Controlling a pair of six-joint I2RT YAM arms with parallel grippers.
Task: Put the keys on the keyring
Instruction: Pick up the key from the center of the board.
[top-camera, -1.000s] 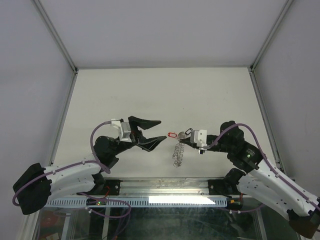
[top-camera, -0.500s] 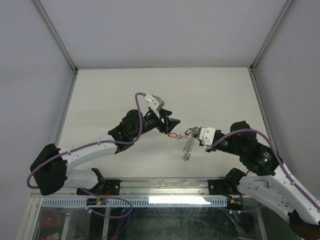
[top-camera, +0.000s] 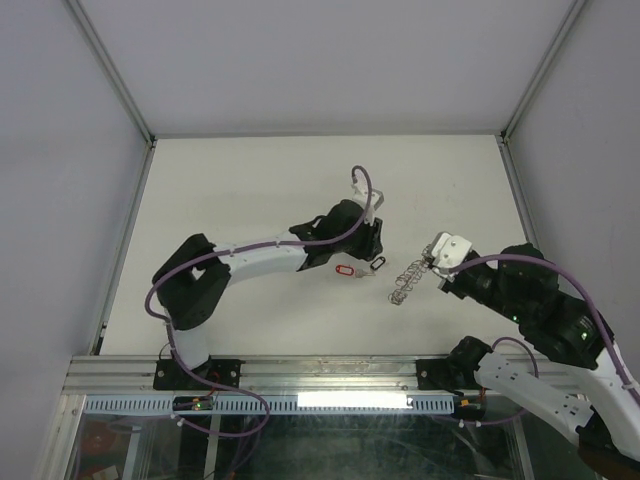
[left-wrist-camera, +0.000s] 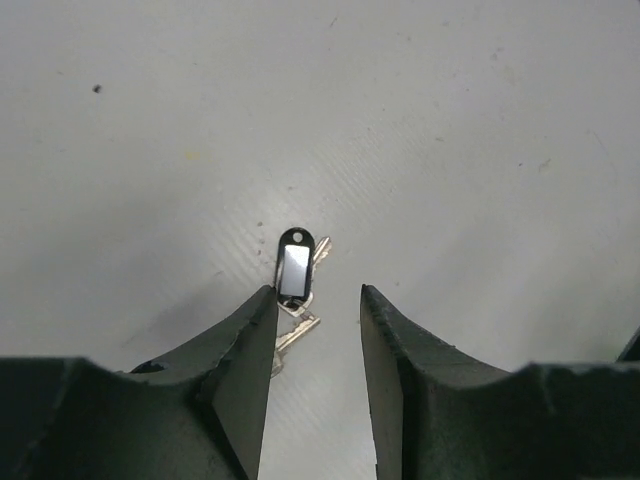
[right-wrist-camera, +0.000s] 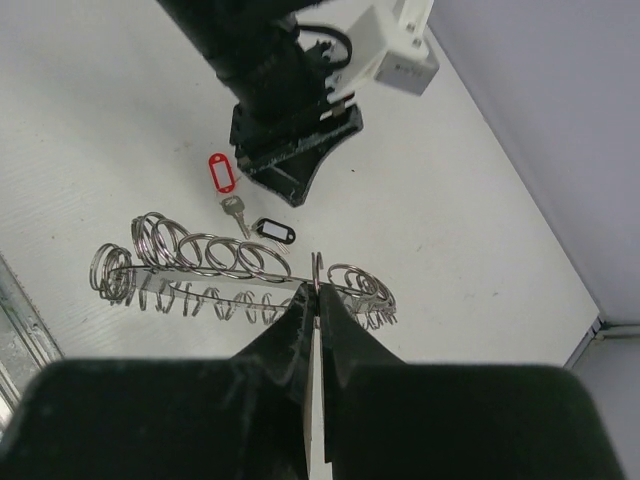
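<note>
Near the middle of the table (top-camera: 250, 180) the left gripper (left-wrist-camera: 318, 292) hangs over the black-tagged key (left-wrist-camera: 296, 268), fingers apart, one tip just beside the tag. Close by lies the red-tagged key (right-wrist-camera: 222, 172). To the right, the right gripper (right-wrist-camera: 317, 300) is clamped on one wire loop of the keyring (right-wrist-camera: 240, 268)

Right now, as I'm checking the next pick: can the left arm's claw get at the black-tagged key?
Probably yes: the left claw hovers open over the black-tagged key, with only bare table between. The key lies off-centre, close to one finger.
</note>
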